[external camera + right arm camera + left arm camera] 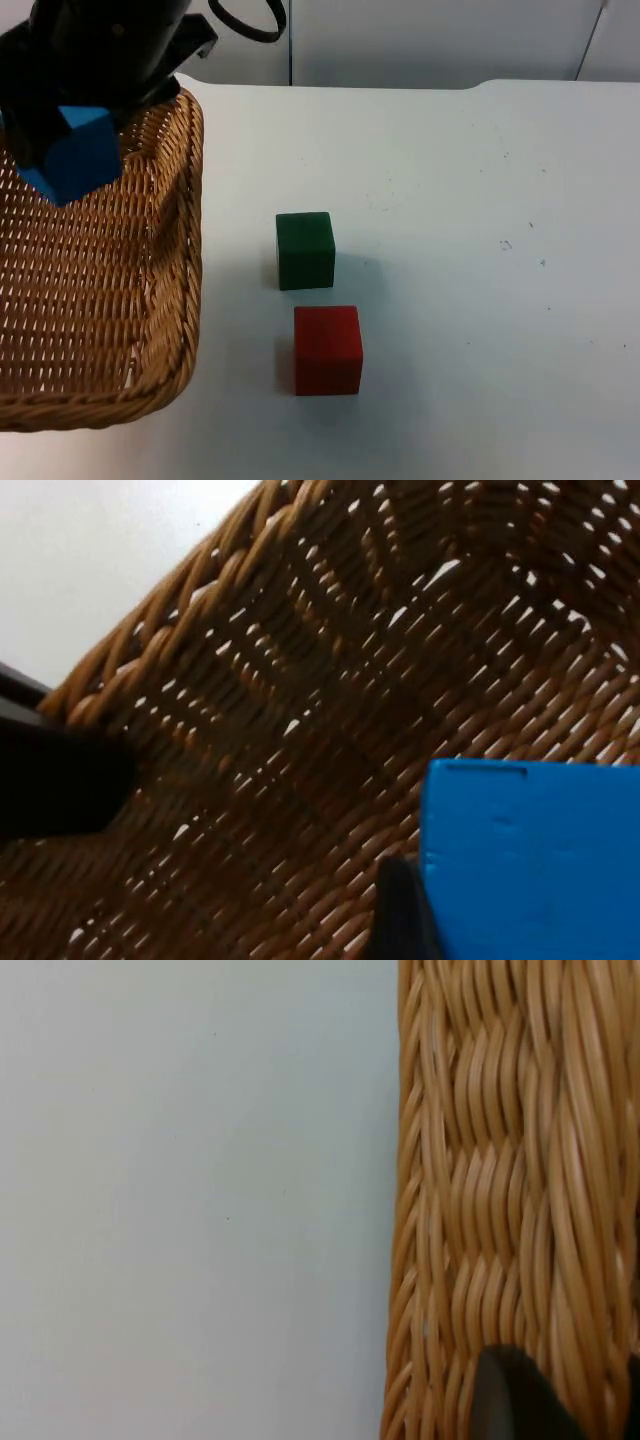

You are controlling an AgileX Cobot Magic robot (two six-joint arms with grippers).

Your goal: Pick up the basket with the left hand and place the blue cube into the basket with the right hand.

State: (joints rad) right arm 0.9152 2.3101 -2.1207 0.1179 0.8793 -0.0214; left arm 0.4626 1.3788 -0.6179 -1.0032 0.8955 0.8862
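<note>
The red cube (327, 349) sat nearest on the table (480, 300), the green cube (305, 250) just beyond it. At left, the basket (95, 300) was gripped at its rim by the left gripper (530, 1405). Farther back, the right gripper (55, 150) hung over the basket, fingers clamped on the blue cube (75, 152).

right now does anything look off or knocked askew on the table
Nothing stands out. The right hand holds the blue cube tilted over the wicker basket, which is expected mid-placement. The green cube and red cube sit squarely on the table.
</note>
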